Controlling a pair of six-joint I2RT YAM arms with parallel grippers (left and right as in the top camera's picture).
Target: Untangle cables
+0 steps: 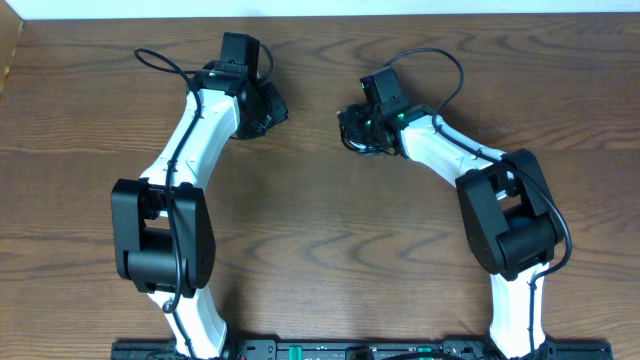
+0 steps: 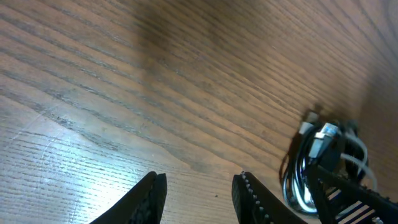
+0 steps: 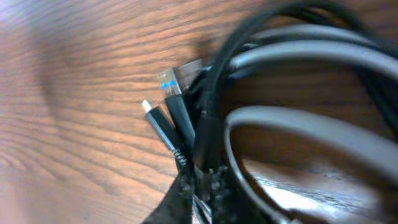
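From overhead, the cables (image 1: 348, 138) are showing only as a small dark knot at about 1 o'clock from the middle of the table (image 1: 320, 250). They are lying mostly under the right end effector (image 1: 354, 128), while the left end effector (image 1: 270, 105) is hovering apart from them at 11 o'clock.

The left wrist view is adding what the overhead one is missing. The left end effector (image 2: 199, 186) is standing spread above bare wood, gripping nothing. The cables (image 2: 311, 168) are lying coiled at its 3 o'clock, white and black loops mixed, with a pale plug on top.

The right wrist view is giving the closest look. The right end effector (image 3: 199, 190) is pinching the black cable (image 3: 208, 118), its fingers pressed together around it. The white cable (image 3: 298, 121) is looping across at 3 o'clock, blurred and crossing the black one. Two plug ends (image 3: 169, 82) are pointing toward 11 o'clock, low over the wood.
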